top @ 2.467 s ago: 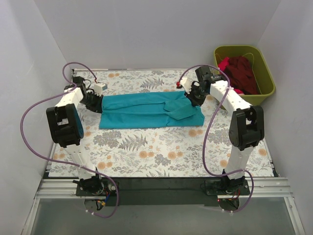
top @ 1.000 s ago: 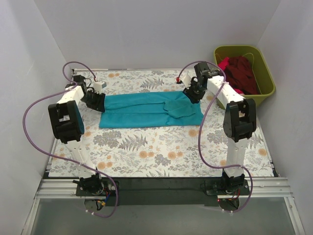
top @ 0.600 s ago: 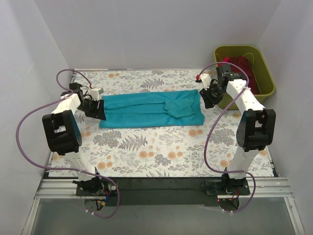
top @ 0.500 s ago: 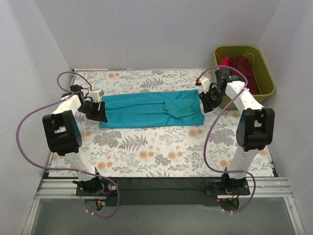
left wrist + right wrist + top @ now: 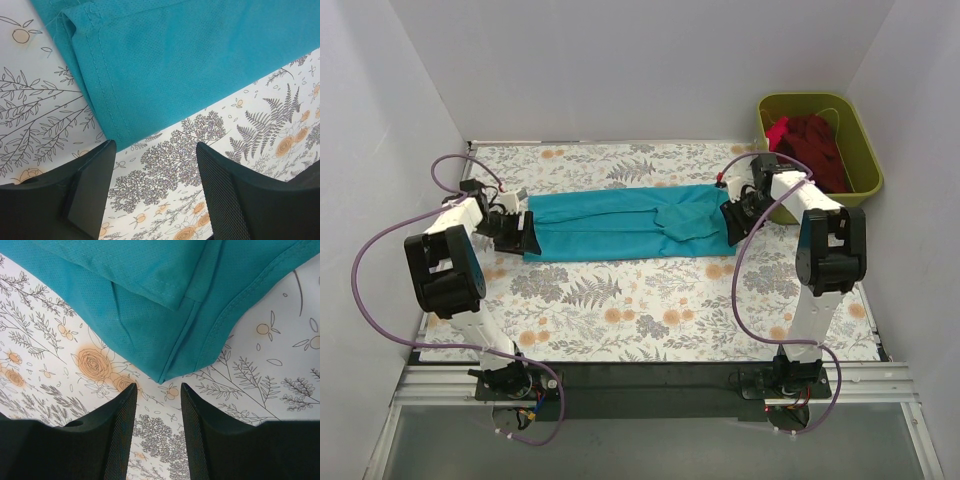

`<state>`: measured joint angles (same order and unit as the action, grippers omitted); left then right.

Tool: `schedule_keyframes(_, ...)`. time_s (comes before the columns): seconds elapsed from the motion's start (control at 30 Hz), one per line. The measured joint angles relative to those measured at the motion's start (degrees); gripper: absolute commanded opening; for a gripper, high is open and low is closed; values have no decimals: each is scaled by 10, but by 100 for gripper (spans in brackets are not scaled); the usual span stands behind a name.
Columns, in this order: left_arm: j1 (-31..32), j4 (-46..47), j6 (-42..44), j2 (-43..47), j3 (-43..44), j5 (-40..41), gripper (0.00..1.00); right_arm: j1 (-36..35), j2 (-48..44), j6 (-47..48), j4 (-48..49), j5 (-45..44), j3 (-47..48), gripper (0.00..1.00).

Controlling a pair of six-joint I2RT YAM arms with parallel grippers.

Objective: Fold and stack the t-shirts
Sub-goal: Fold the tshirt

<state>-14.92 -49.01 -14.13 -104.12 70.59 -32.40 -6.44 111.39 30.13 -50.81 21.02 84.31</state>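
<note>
A teal t-shirt (image 5: 625,222) lies folded lengthwise into a long band across the middle of the floral table. My left gripper (image 5: 527,239) stands open just off the band's near-left corner (image 5: 120,135), with only tablecloth between its fingers (image 5: 90,185). My right gripper (image 5: 732,231) stands open over the band's near-right corner (image 5: 167,371), nothing held. A dark maroon t-shirt (image 5: 817,148) with pink cloth lies heaped in the olive-green bin (image 5: 865,150).
The bin stands at the back right, beside the right arm. White walls close in the table on the left, back and right. Purple cables loop off both arms.
Both grippers have moved a little way toward the band's near corners. The left jaws have widened. The shirt has not shifted.
</note>
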Motion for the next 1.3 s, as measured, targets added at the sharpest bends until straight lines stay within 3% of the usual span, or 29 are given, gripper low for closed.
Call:
schedule_keyframes(0.3,-2,11,-11,-20,-9,3,64,0,16,-5,17,0,-37,48)
schedule_keyframes(0.4,-3,15,-16,-29,-9,4,63,-1,16,-5,18,0,-50,45)
schedule_keyframes(0.57,-4,16,-20,-29,-9,12,63,-4,16,-5,24,-4,-57,28)
schedule_keyframes(0.7,-6,14,-19,-28,-9,24,63,-4,16,-6,30,-11,-61,22)
schedule_keyframes(0.83,-7,13,-17,-29,-9,28,58,-4,17,-8,33,-15,-61,1)
schedule_keyframes(0.97,-8,16,-18,-30,-13,36,30,-4,17,-9,34,-19,-61,1)
schedule_keyframes(1.2,-12,11,-13,-44,-8,50,0,-4,17,-6,34,-33,-61,1)
schedule_keyframes(1.3,-15,7,-10,-48,2,55,0,-4,17,-2,33,-44,-58,1)
